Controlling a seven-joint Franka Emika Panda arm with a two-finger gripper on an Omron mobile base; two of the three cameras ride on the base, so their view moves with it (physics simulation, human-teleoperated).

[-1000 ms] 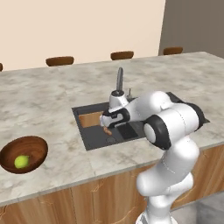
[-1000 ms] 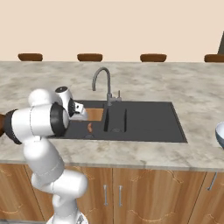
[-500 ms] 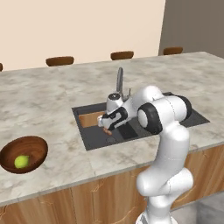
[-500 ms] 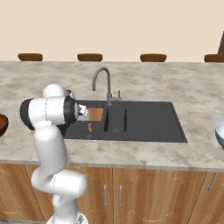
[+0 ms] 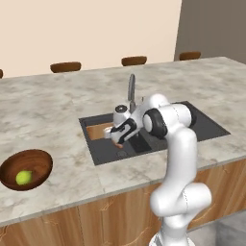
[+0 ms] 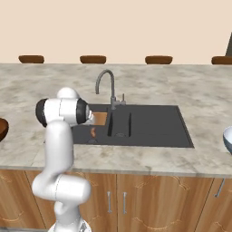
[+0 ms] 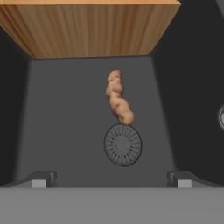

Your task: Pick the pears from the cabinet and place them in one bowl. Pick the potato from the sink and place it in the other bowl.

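Observation:
The potato (image 7: 118,98), a knobbly orange-tan lump, lies on the floor of the black sink (image 5: 192,126) in its left basin, just beyond the round drain (image 7: 123,145). My gripper (image 7: 111,178) hangs open straight above it, fingertips (image 7: 41,178) wide apart and holding nothing. In the left base view the gripper (image 5: 116,138) dips into that basin beside the tap (image 5: 131,89). From the right base view the potato (image 6: 93,132) shows as an orange spot. One yellow-green pear (image 5: 23,178) rests in the wooden bowl (image 5: 38,161) on the counter at the left.
A wooden board (image 7: 89,28) stands in the basin behind the potato. The gooseneck tap (image 6: 106,86) rises at the sink's back edge. A pale bowl (image 6: 228,138) shows at the counter's right end. Brown stool tops (image 5: 66,66) line the counter's far side.
The arm has folded more upright and the hand has dropped lower into the left basin, shifting slightly left. The jaws stayed open. The potato and the pear have not moved.

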